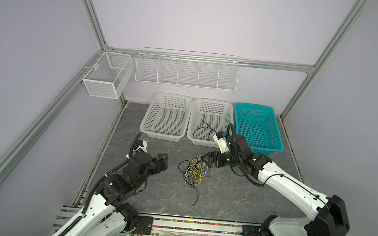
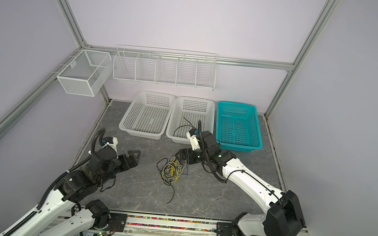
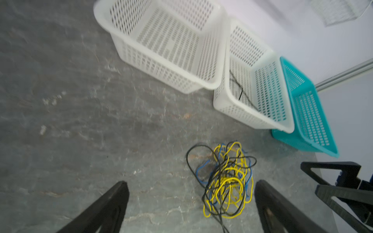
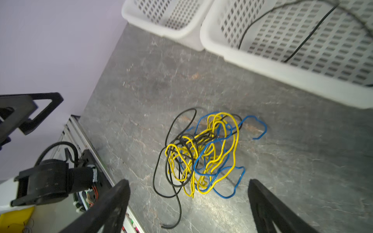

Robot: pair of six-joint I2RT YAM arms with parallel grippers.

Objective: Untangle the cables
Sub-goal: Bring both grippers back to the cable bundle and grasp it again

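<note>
Black plastic fingers on the right end effector (image 4: 188, 181) stood wide apart with nothing between them, poised at the basket-side edge of the cables (image 4: 201, 153). The left end effector (image 3: 191, 183) was spread open and empty too, a bit further off on the opposite side. The cables sat in one loose knot on the grey tabletop (image 1: 234, 200), in front of the middle white basket (image 1: 198, 141), where a lone black cable (image 1: 203, 128) already lay.

Handling-wise, this stuff looked feather-light and floppy but a bit springy, so tugging one strand would probably drag the whole knot along. The best pinch spots seemed to be the loose black tail (image 4: 180, 211) trailing out of the pile or the outer blue loop (image 4: 266, 129), with the other arm pinning the rest.

Hard to read: which strand crossed over which in the yellow core, how many cables there were, and where the blue and yellow ends hid. Both wrist views were slightly blurry.
</note>
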